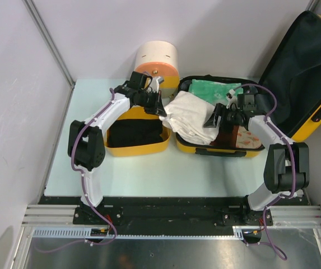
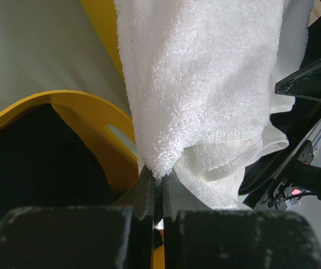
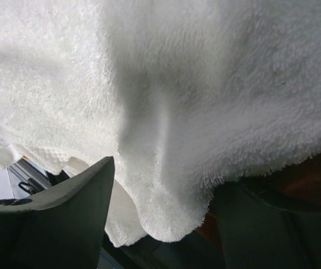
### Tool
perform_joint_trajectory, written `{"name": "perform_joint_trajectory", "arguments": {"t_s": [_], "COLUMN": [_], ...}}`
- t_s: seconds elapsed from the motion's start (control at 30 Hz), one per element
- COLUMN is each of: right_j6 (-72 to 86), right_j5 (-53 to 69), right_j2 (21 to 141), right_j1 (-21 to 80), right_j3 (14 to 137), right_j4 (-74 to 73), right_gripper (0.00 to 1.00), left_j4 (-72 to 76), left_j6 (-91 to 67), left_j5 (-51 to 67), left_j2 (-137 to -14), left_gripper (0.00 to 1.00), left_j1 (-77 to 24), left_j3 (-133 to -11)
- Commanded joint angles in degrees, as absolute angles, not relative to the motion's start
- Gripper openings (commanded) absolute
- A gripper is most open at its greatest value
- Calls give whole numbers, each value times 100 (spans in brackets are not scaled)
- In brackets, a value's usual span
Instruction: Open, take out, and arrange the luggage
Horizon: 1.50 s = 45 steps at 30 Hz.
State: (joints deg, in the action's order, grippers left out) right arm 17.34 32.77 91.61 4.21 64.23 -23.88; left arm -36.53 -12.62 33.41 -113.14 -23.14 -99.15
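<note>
Luggage (image 1: 303, 73) sits right of centre with its lid thrown back to the far right, so the opening step looks done and unloading is underway. Yellow tub (image 1: 138, 148) is just left of it, dark inside, and is probably the drop spot. White towel (image 1: 188, 115) drapes from the luggage over its left rim toward the tub. Green packet (image 1: 210, 88) lies in the luggage's far half, not yet out. Left gripper (image 1: 159, 106) is pinched tight on the towel's left edge, presumably to drag it toward the tub. Right gripper (image 1: 219, 119) has its jaws spread wide at the towel's right side and clamps nothing, so it looks ready to grab or steady the towel.
</note>
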Motion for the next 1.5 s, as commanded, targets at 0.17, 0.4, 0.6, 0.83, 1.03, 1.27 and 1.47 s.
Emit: {"name": "perform_joint_trajectory", "arguments": {"t_s": [0.17, 0.4, 0.6, 0.83, 1.03, 1.27, 1.47], "right_j6": [1749, 1845, 2091, 2066, 1987, 1855, 1477], "right_j5": [2549, 2531, 2952, 3032, 2971, 2866, 2742], "right_j2": [8684, 8972, 9150, 8886, 8886, 8868, 8956], "right_j1": [422, 422, 431, 545, 536, 519, 431], "right_j3": [6486, 6486, 6486, 6495, 6495, 6504, 6495], "right_j4": [-2276, -2110, -1732, -1793, -1863, -1933, -2100], "right_gripper": [77, 76, 60, 16, 3, 0, 0], "left_j4": [-3656, -3656, -3656, -3656, -3648, -3516, -3375], "left_j6": [-1275, -1292, -1275, -1318, -1371, -1617, -1538], "left_j5": [3463, 3481, 3463, 3593, 3972, 4394, 4832], "left_j2": [-11188, -11294, -11364, -11391, -11601, -11857, -11435], "left_gripper": [0, 0, 5, 57, 72, 71, 75], "left_j1": [-2364, -2364, -2364, -2373, -2505, -2522, -2417], "left_j3": [-9984, -10090, -10142, -10002, -9984, -10371, -10196]}}
